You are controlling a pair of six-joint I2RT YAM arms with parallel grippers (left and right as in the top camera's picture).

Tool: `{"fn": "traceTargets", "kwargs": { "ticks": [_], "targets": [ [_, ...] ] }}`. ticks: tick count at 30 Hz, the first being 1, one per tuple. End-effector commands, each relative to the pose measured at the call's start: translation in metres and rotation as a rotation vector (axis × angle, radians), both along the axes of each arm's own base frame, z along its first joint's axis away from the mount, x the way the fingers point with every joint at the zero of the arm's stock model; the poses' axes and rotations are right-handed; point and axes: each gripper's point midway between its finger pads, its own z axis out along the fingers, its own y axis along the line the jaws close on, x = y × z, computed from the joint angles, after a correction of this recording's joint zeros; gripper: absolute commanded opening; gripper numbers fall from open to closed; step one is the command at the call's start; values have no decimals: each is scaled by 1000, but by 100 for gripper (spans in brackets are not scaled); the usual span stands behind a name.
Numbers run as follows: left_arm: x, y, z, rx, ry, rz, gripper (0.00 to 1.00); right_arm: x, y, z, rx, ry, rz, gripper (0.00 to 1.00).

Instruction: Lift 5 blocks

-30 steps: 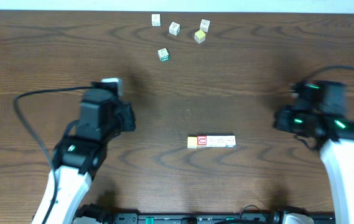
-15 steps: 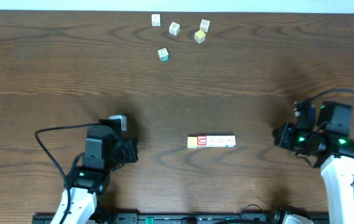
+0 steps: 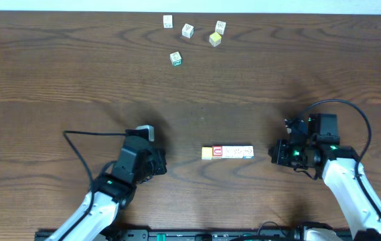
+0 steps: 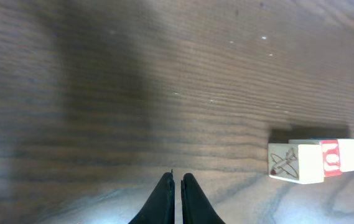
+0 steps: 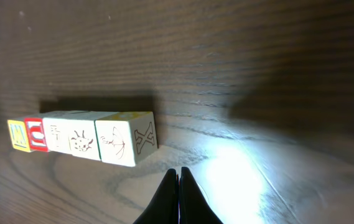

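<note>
Five blocks (image 3: 227, 152) lie in a touching row on the wooden table: a yellow-orange one at the left end, then a red-bordered one, then three whitish ones. My left gripper (image 3: 163, 165) is low over the table, left of the row and apart from it, shut and empty. In the left wrist view the row's end block (image 4: 295, 163) lies ahead and right of the shut fingertips (image 4: 177, 179). My right gripper (image 3: 275, 154) is just right of the row, shut and empty. The right wrist view shows the row (image 5: 83, 138) ahead-left of its tips (image 5: 178, 172).
Several loose cubes sit near the table's far edge: whitish ones (image 3: 168, 21) (image 3: 187, 30) (image 3: 220, 27), a pale yellow cube (image 3: 215, 39) and a green-bordered cube (image 3: 175, 59). Both arms' cables trail beside them.
Both arms have swung inward and down toward the row, the left moving right, the right moving left. Both grippers stayed shut. The blocks have not moved.
</note>
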Motion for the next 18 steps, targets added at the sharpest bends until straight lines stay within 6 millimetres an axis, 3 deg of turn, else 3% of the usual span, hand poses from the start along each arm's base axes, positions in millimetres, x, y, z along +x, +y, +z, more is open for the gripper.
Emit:
{"fn": "traceTargets", "kwargs": {
  "ticks": [1,5,11,18],
  "targets": [
    [-3,-3,-18,14,57,36,7,-4,11,-12,12,48,30,1],
    [-5,-13,-30,9,87,20,7,-5,20,-20,11,66,67,1],
    [-2,-30,-26,-23,54,-22,7,0,20,-21,-24,39,80,1],
    [-3,-33,-25,-29,48,-30,7,5,18,-26,-41,31,79,1]
  ]
}}
